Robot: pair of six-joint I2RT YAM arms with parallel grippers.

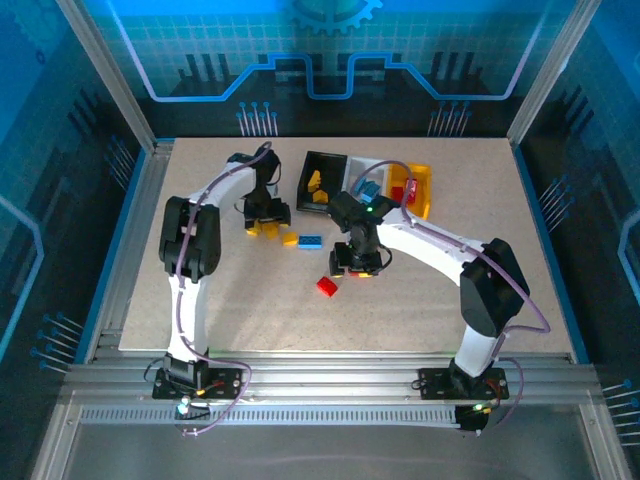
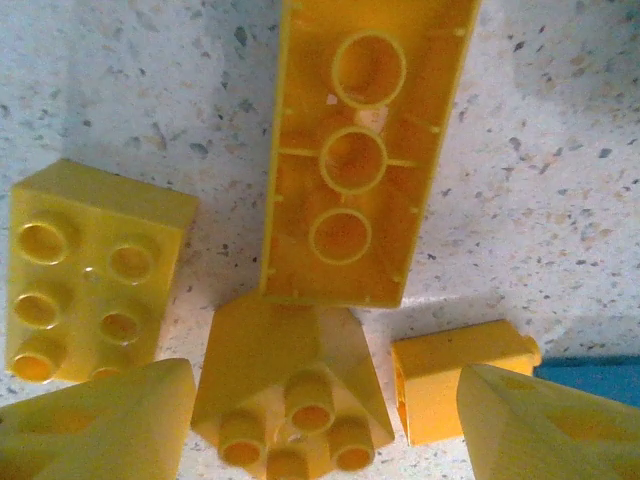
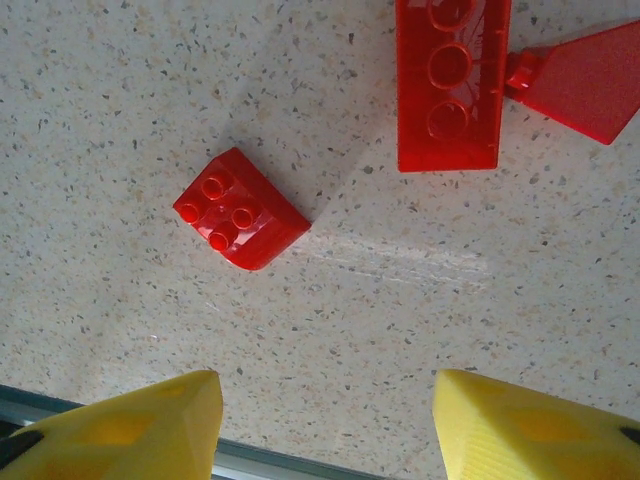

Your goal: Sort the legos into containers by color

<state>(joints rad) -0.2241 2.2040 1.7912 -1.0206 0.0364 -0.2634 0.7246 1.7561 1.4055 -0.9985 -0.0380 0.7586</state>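
While the left claw point(image 2: 328, 375) hangs low over the bench point(image 2: 560, 180), its yellow fingers point(image 2: 100, 425) are seen spread apart, with a yellow sloped brick point(image 2: 290, 385) lying between them, not pinched. Beyond it a long yellow brick point(image 2: 365, 150) lies hollow side up. A square yellow brick point(image 2: 95, 270) is set to its left, and a small yellow brick point(image 2: 455, 365) lies by the other finger, next to a blue brick point(image 2: 590, 378).

The right claw point(image 3: 327, 380) is likewise held spread, nothing between its fingers. A red sloped brick point(image 3: 240, 210) lies ahead of it, well apart from a long red brick point(image 3: 448, 85) and a red wedge point(image 3: 585, 80) just beside that.

At the far side, the black bin point(image 1: 305, 170), white bin point(image 1: 372, 163) and yellow-orange bin point(image 1: 425, 195) stand in a row, with yellow, blue and red pieces inside respectively.
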